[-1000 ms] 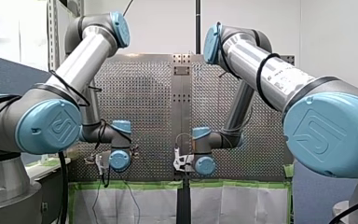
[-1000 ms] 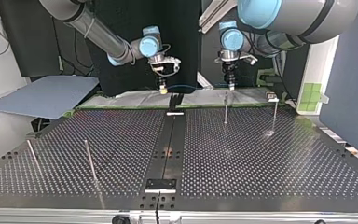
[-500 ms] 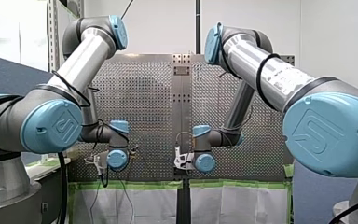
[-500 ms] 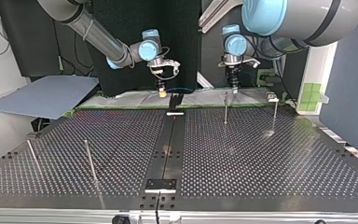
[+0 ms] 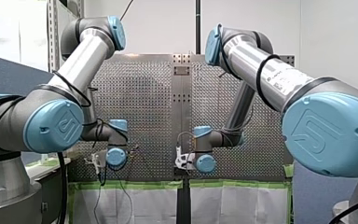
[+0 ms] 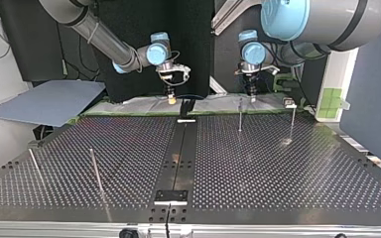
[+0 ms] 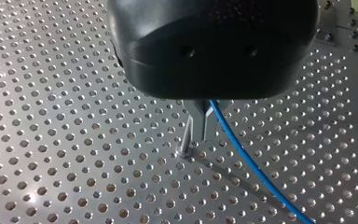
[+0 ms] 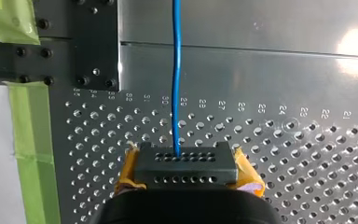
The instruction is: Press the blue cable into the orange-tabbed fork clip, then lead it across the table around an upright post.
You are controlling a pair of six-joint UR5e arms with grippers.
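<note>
Tabletop: blue cable in right end effector

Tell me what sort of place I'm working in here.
Most likely a robotics lab test cell. There is a perforated metal table with upright posts, my left arm and my right arm reaching over it, green tape along its edge, and a blue cable.

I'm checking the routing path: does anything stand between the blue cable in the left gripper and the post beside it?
My gripper's fingers do: the blue cable leaves my left gripper right beside the upright post, with the fingers between.
</note>
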